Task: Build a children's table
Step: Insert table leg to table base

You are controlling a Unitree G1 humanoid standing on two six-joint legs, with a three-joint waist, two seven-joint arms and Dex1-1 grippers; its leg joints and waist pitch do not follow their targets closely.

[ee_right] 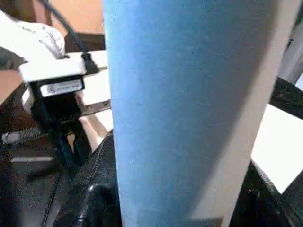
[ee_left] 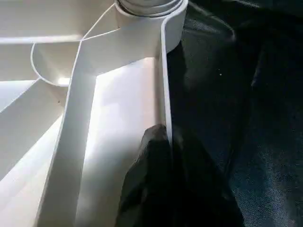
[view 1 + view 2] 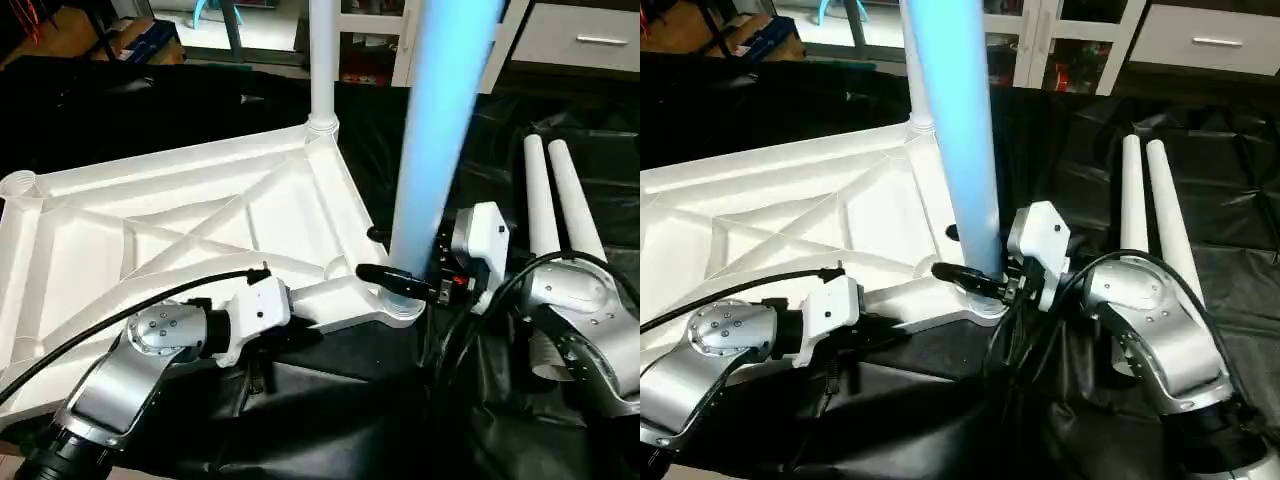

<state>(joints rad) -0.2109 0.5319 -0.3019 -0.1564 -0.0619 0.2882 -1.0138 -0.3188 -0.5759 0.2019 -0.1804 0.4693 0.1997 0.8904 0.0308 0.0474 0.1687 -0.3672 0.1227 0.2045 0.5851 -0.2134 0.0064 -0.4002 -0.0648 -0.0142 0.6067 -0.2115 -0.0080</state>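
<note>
The children's table's white tabletop [image 3: 150, 230] lies ribbed side up on the black cloth. One white leg [image 3: 322, 60] stands in its far right corner socket. A second leg [image 3: 440, 100], lit bluish, stands upright in the near right corner socket [image 3: 400, 312]. My right gripper [image 3: 400, 282] is shut on this leg just above the socket, one black finger crossing its front. In the left wrist view my left gripper [image 2: 166, 146] is shut on the tabletop's thin near rim, a short way left of that socket. Two more legs [image 3: 560, 200] lie side by side on the right.
Black cloth [image 3: 330, 400] covers the work table around the tabletop. A white cabinet with drawers [image 3: 580, 35] stands behind it. Black cables [image 3: 470, 330] loop off my right forearm near the socket, and another runs along my left arm [image 3: 120, 310].
</note>
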